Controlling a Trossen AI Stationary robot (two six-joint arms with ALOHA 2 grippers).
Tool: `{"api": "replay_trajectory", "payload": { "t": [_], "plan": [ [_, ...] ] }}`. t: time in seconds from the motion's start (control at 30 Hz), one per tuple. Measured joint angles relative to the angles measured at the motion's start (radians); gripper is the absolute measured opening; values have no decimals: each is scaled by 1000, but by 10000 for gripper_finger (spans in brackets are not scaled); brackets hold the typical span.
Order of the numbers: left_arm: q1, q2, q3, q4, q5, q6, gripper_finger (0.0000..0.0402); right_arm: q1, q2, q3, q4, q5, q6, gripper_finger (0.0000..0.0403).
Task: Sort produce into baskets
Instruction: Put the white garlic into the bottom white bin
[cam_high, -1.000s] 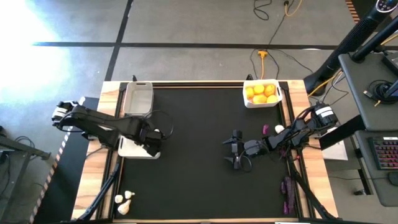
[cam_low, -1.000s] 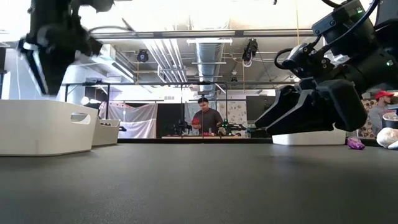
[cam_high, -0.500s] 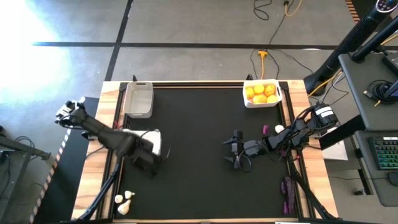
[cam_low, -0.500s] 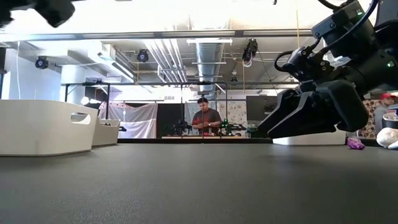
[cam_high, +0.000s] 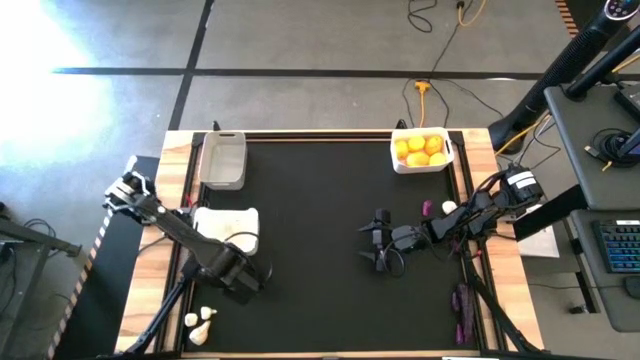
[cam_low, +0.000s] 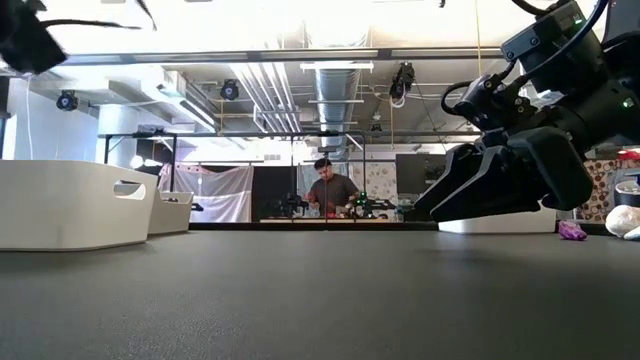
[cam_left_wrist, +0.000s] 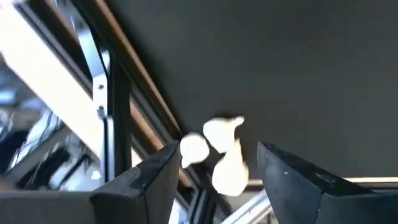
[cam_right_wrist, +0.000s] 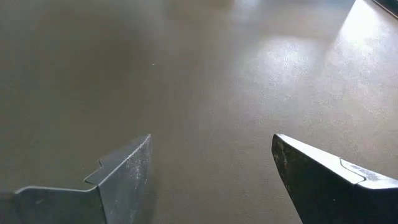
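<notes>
My left gripper (cam_high: 243, 285) hangs open over the black mat, just on the near side of a white basket (cam_high: 225, 228), and holds nothing. In the left wrist view its fingers (cam_left_wrist: 219, 148) frame three whitish garlic bulbs (cam_left_wrist: 224, 171), which lie ahead at the table's near left corner (cam_high: 200, 322). My right gripper (cam_high: 380, 245) waits open low over the mat's middle right with nothing between its fingers (cam_right_wrist: 211, 162). A greyish basket (cam_high: 222, 158) stands at the far left. A white basket (cam_high: 398, 160) at the far right holds yellow and orange citrus (cam_high: 420, 148).
A small purple piece (cam_high: 428, 208) and a garlic bulb (cam_high: 449, 207) lie beside the right arm. Dark purple eggplants (cam_high: 462, 305) lie along the right edge. Metal rails and wooden strips (cam_left_wrist: 118, 106) border the mat. A person (cam_low: 327, 190) stands far behind the table.
My left gripper has swung away from above the white basket toward the table's near edge and the garlic bulbs, turning at the wrist as it went. My right arm has kept still.
</notes>
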Motion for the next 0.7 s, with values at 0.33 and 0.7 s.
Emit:
{"api": "replay_trajectory", "payload": {
  "t": [0.33, 0.7],
  "plan": [
    [-15, 160, 0, 79, 195, 88, 199, 0, 0, 0, -1, 0, -1, 325],
    [-46, 240, -15, 125, 235, 120, 199, 0, 0, 0, -3, 0, -1, 325]
  ]
}}
